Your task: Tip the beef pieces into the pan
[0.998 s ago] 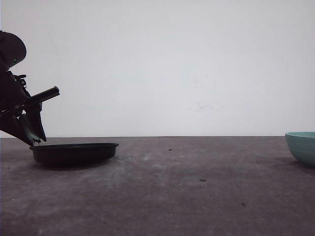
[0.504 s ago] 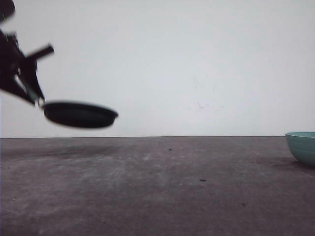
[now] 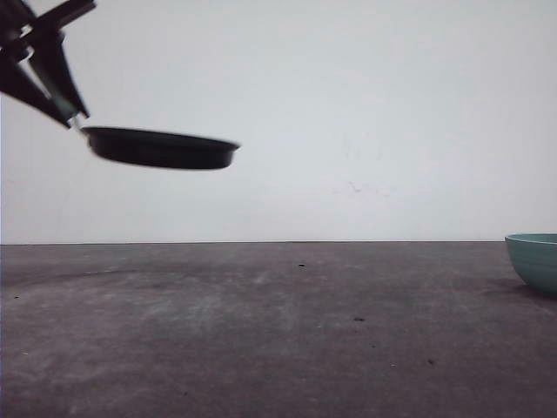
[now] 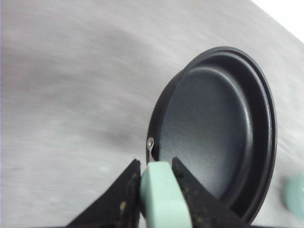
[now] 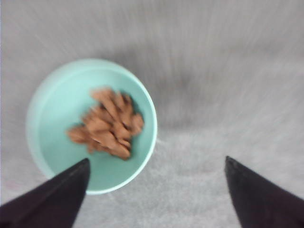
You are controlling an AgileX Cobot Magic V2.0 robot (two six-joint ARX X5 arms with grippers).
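Note:
The shallow black pan hangs high above the table at the left, held nearly level. My left gripper is shut on its mint-green handle, and the pan's inside is bare. The beef pieces, a heap of reddish-brown chunks, lie in a teal bowl on the table. My right gripper hovers above the table with its jaws wide open; one finger overlaps the bowl's rim, the other is over bare table. The bowl sits at the right edge in the front view.
The table is a grey, scuffed surface with a white wall behind it. The wide stretch between the pan and the bowl is bare apart from a few dark specks.
The left gripper has lifted the pan off the table, up and a little to the right. The bowl has stayed in place.

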